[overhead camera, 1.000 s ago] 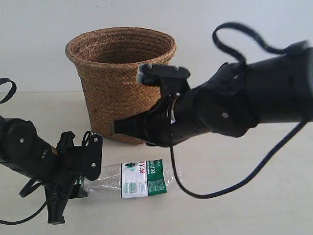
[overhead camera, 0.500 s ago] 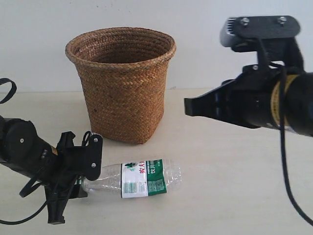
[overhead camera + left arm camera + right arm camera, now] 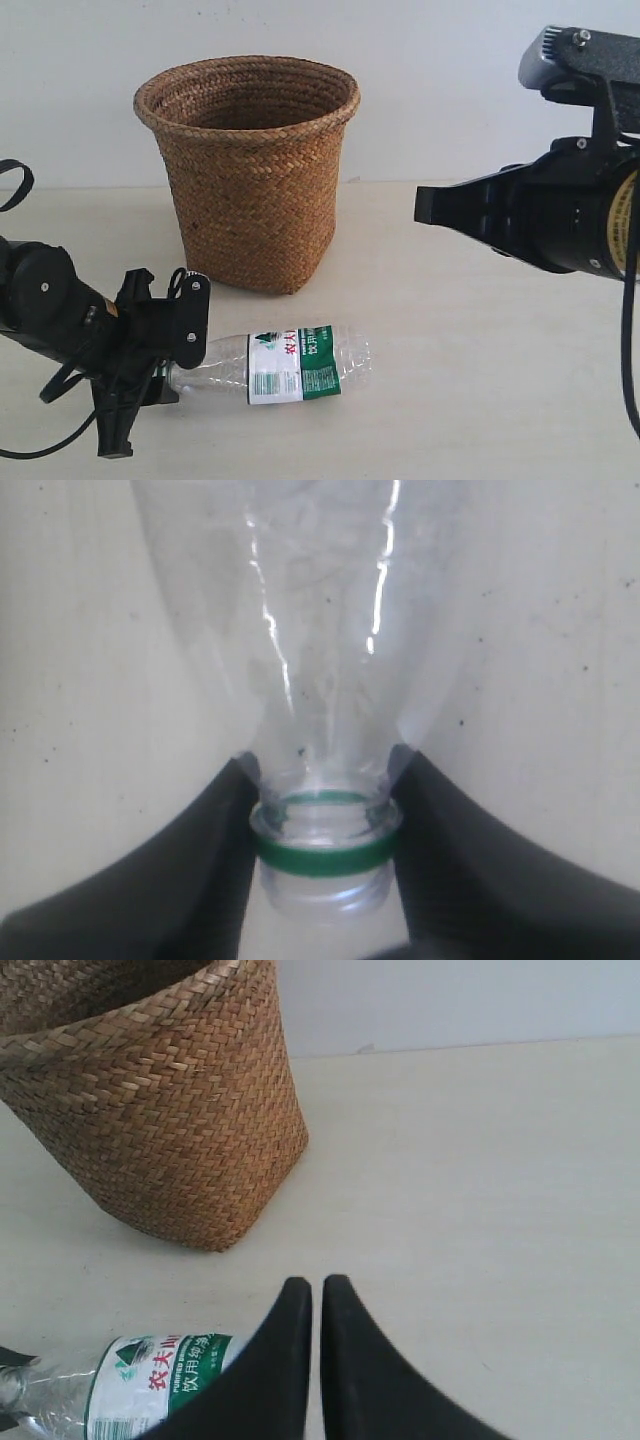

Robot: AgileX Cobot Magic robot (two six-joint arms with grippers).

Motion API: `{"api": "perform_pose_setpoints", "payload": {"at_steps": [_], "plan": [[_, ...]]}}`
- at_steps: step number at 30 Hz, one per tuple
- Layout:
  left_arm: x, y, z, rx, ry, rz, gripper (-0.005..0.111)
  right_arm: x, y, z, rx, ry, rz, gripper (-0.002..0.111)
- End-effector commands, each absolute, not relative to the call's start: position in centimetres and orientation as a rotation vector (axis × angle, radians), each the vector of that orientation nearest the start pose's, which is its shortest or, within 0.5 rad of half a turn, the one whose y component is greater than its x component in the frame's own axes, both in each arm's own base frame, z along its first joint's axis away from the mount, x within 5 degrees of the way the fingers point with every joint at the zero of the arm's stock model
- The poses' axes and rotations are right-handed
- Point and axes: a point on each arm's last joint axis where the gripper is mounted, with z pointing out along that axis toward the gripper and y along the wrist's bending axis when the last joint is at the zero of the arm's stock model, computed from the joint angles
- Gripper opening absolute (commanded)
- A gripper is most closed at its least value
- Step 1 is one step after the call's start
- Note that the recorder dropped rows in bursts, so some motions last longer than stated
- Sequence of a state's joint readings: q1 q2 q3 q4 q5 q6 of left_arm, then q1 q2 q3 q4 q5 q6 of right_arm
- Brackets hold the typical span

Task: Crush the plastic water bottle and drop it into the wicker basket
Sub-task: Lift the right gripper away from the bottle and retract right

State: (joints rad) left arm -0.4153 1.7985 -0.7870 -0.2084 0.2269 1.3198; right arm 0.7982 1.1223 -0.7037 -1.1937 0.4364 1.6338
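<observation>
The plastic water bottle [image 3: 290, 365] lies on its side on the table in front of the wicker basket [image 3: 250, 180], its white-and-green label facing up. My left gripper [image 3: 172, 372] is shut on the bottle's neck. In the left wrist view the black fingers [image 3: 215, 860] press both sides of the neck at the green ring [image 3: 322, 850], with bare thread below it and no cap in sight. My right gripper [image 3: 425, 205] hangs shut and empty in the air at the right, well apart from the bottle [image 3: 150, 1385] and the basket [image 3: 150, 1120]; its tips [image 3: 316, 1285] nearly touch.
The basket stands upright at the back of the pale table [image 3: 450, 380], against a white wall. A black cable [image 3: 15, 185] loops off the left arm at the left edge.
My right arm has drawn back to the right and upward, away from the basket and the bottle. The left gripper and the bottle have stayed put.
</observation>
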Motion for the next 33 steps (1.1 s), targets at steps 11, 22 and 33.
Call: {"api": "perform_pose_setpoints", "payload": {"at_steps": [11, 22, 33], "plan": [[28.4, -13.0, 12.3, 1.849, 1.926, 0.172, 0.004, 14.1, 6.4, 37.6, 0.068, 1.609, 0.633, 0.0], [28.4, -13.0, 12.5, 1.849, 1.924, 0.171, 0.004, 3.6, -0.6, 41.7, 0.263, 1.135, 0.519, 0.0], [28.4, -13.0, 12.5, 1.841, 1.929, 0.168, 0.004, -0.2, -1.4, 41.9, 0.27, 0.993, 0.497, 0.0]]}}
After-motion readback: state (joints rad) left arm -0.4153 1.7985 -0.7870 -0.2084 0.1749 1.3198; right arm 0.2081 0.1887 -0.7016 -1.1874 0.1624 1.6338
